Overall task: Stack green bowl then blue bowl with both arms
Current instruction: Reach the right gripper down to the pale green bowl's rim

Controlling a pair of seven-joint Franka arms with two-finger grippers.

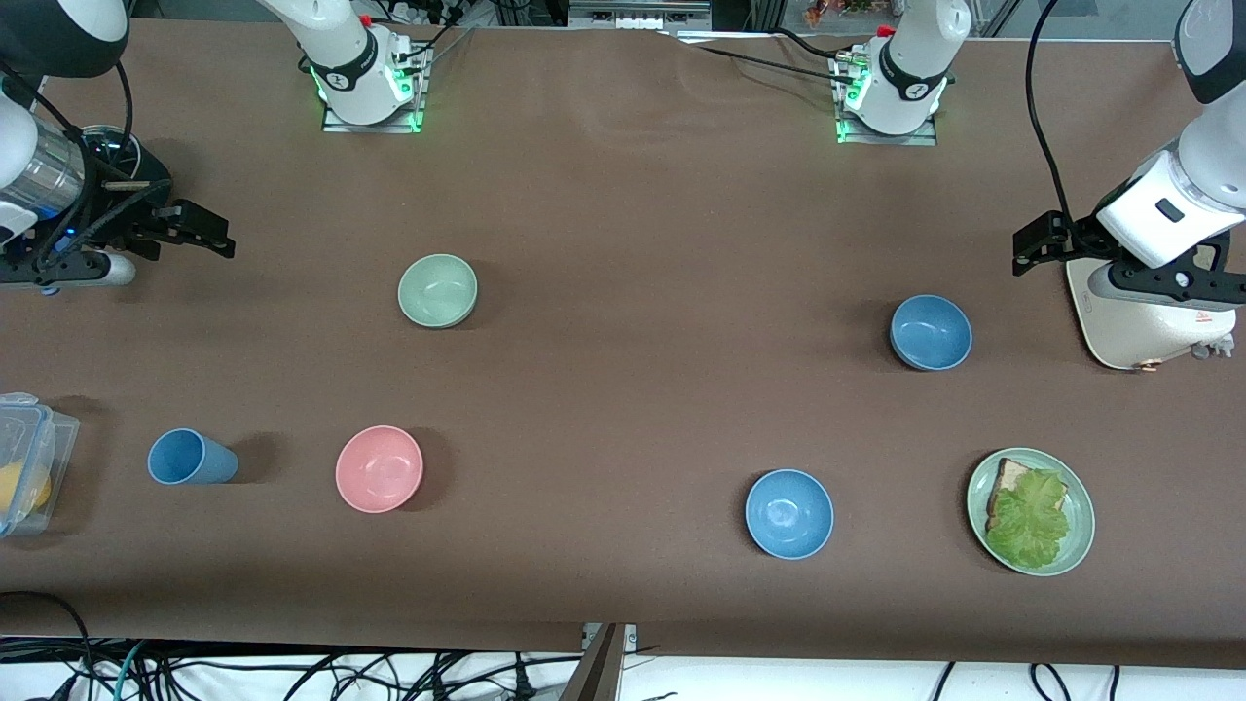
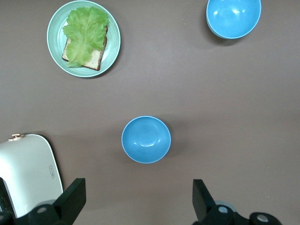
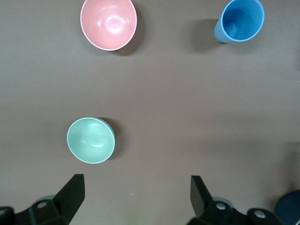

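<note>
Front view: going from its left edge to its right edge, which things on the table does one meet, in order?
Clear plastic box → tall blue cup → pink bowl → green bowl → sky-blue bowl → blue bowl → green plate with bread and lettuce → white appliance.

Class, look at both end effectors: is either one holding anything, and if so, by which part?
Nothing is held. The left end effector is open above the table by the blue bowl; the right end effector is open near the green bowl. All bowls rest untouched.

Green bowl (image 1: 438,290) upright toward right arm's end. Blue bowl (image 1: 932,332) toward left arm's end, well apart. Brighter blue bowl (image 1: 789,513) nearer camera. Pink bowl (image 1: 380,468) beside blue cup (image 1: 191,458).
</note>
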